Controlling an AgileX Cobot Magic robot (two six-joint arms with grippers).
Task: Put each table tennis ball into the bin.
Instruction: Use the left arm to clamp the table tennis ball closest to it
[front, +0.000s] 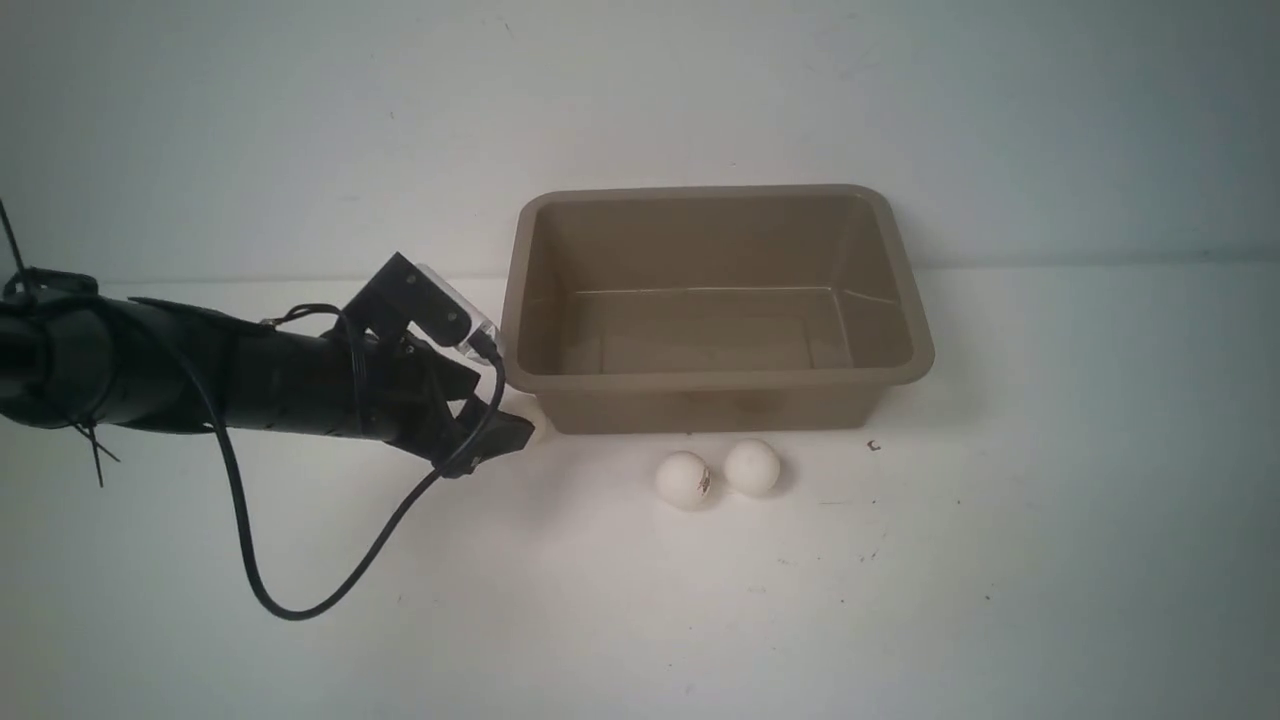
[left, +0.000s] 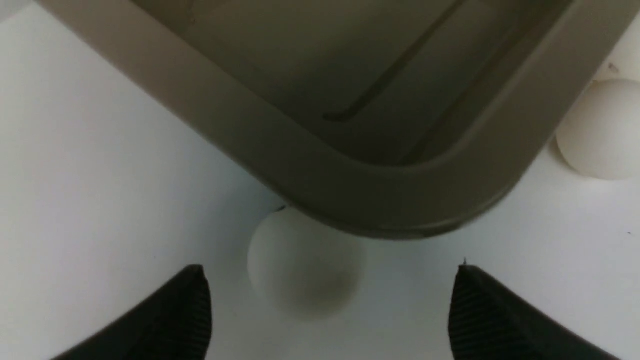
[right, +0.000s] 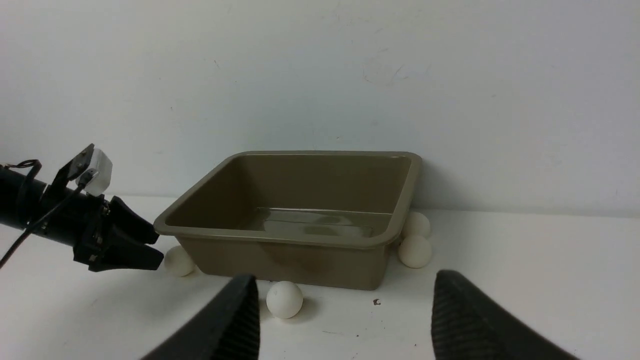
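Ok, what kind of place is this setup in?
Likely a robotics lab test bench: a white table against a plain white wall, a black robot arm, and just a bin and table tennis balls as props.

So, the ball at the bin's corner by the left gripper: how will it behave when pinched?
Likely to roll: the ball is a sphere on a flat table. Tucked partly under the bin rim, it probably cannot escape that way. Small and matte, it should be light and not slippery.

bin (front: 715, 378): smooth plastic, slight sheen | balls (front: 685, 479): matt | table (front: 1050, 560): matt
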